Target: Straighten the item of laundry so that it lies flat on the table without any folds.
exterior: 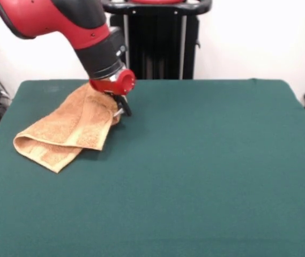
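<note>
Green felt table (206, 176) fills your view, white wall behind. At left you see the towel (66, 134), folded over on itself, lower corner toward you. Right of it, the gripper (122, 111) meets the towel's upper right edge; jaws appear clamped on that edge.

The gripper (122, 108) is pinching the far right corner of the folded orange-tan towel (69, 131), which is lying on the green desk (206, 160).

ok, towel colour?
Orange-tan, plain terry, no pattern; the towel shows best in the front view.
</note>
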Action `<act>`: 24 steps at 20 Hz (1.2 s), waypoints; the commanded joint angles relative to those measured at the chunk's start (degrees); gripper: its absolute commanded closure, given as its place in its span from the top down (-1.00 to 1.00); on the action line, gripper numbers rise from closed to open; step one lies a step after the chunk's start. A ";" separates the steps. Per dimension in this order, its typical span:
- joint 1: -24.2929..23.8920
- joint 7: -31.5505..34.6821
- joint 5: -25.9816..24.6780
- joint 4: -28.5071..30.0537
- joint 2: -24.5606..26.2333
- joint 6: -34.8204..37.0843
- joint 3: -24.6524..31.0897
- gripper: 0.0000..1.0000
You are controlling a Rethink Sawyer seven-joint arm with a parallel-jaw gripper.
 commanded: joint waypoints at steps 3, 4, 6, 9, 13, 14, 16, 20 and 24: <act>7.02 7.72 6.35 0.69 -4.80 -6.08 5.43 -1.00; 8.03 7.85 5.75 0.71 -6.47 -7.05 4.08 -1.00; 9.08 8.06 4.76 1.31 -9.14 -9.42 2.47 -1.00; 10.60 9.56 4.31 3.12 -13.32 -12.46 0.18 -1.00; 13.27 10.89 4.57 4.93 -19.12 -14.14 -3.90 -1.00; 12.96 10.38 4.78 5.42 -20.06 -13.89 -3.81 -1.00; 11.94 9.13 5.30 6.17 -21.76 -12.58 -3.58 -1.00; 10.06 7.71 5.93 9.21 -26.40 -10.68 -3.54 -1.00; 10.84 7.69 5.43 11.10 -30.58 -9.83 -6.79 -1.00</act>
